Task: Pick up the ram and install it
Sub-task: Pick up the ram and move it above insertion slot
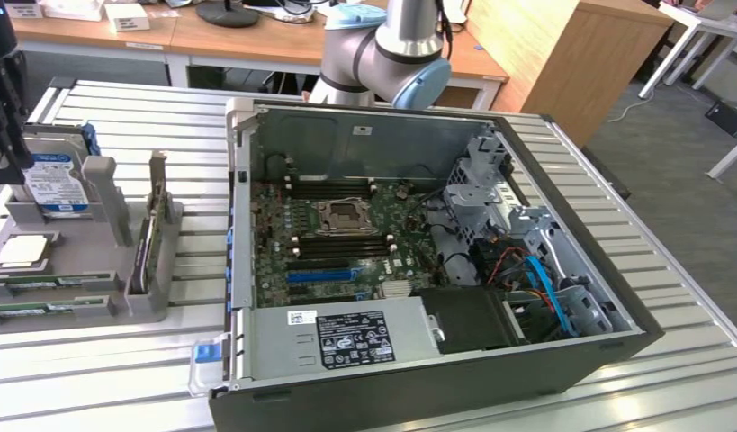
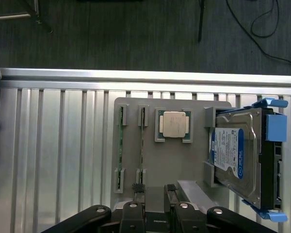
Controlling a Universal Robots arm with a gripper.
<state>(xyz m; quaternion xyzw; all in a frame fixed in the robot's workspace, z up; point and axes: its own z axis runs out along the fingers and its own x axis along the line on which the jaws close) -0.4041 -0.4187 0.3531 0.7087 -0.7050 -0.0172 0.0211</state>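
Evidently the work had not got beyond the pick-up end of the task. The gripper (image 2: 154,187) hovered over one edge of the grey holder (image 2: 174,165), its fingers spread apart with nothing between them, a stance that suits coming down around a thin board rather than carrying one.

The ram (image 2: 141,145) stood on its long edge in a slot of the holder, beside a second stick (image 2: 120,145) parked the same way nearer the holder's outer side. Standing them upright probably left both flat faces free for the fingers. One fingertip (image 2: 138,186) was just beside the near end of the ram; whether it touched the board I could not tell.

Also on the holder, the processor (image 2: 174,124) lay flat in its own pocket, and the hard drive (image 2: 235,155) leaned in a bracket at the far side.

Close beside the holder, the open computer case (image 1: 344,135) lay on its side, exposing the black memory slots (image 1: 338,245) from above.
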